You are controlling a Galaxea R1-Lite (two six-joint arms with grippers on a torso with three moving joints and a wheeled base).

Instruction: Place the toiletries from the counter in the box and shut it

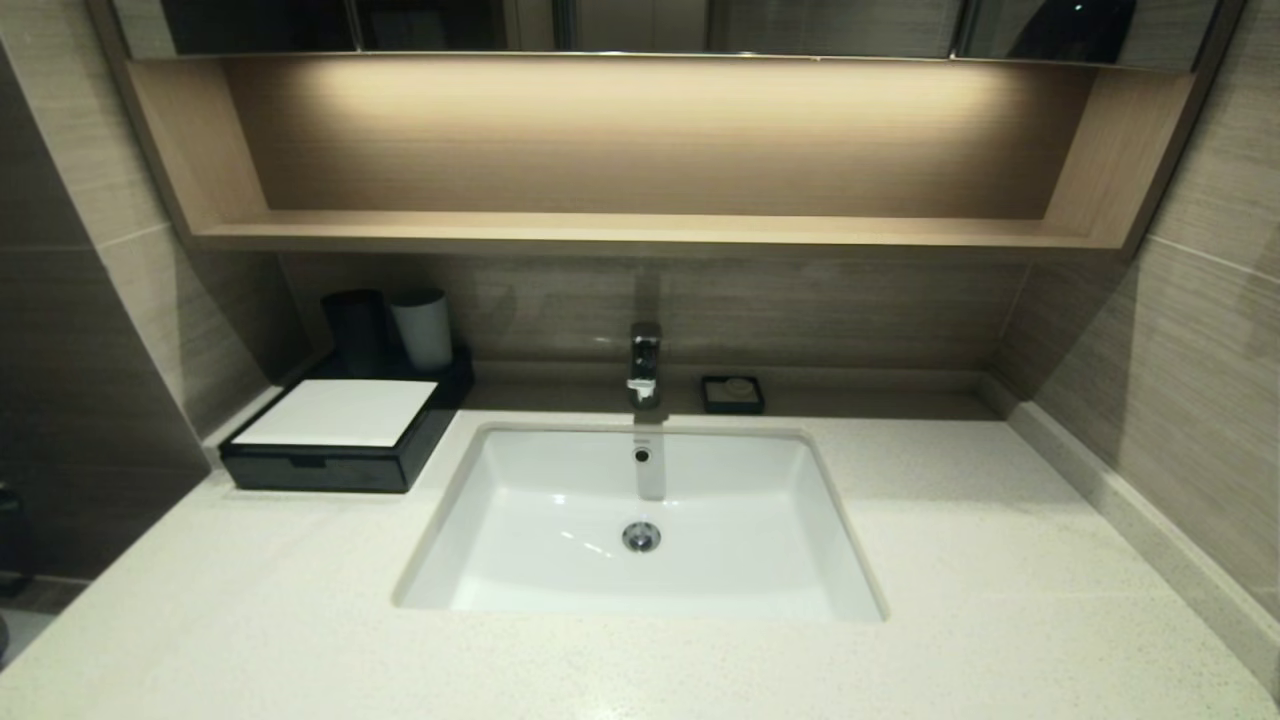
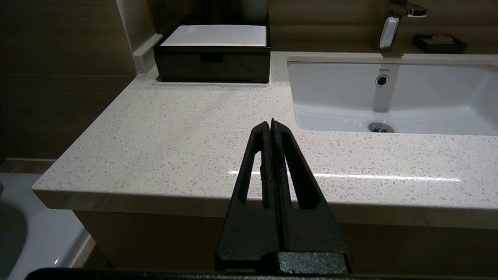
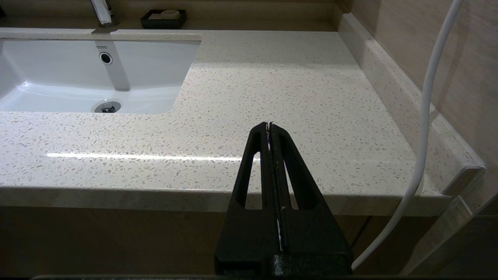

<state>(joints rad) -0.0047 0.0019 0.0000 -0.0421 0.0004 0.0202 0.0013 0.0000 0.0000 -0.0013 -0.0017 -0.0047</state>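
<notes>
Box [image 1: 345, 440] sits on the counter [image 1: 960, 560] at the sink's [image 1: 640, 520] far-left corner, against the wall, its drawer front flush and facing the near counter edge. Its long axis runs from that edge back toward the wall, skewed a little relative to the sink rim, with a white panel [image 1: 340, 412] flat on top and a black cup [image 1: 355, 325] and a white cup [image 1: 423, 328] standing at its far end. No packets show on the counter. Speckled stone lies bare in front of the drawer and right of the sink. A small black dish [image 1: 733, 394] sits beyond the sink, right of the faucet [image 1: 645, 362].

The left gripper [image 2: 271, 124] hovers near the counter's front edge, left of the sink, fingers pressed together on nothing. The right gripper [image 3: 269, 127] hovers by the same edge, right of the sink, fingers likewise together; a white cable [image 3: 424, 116] hangs beside it.
</notes>
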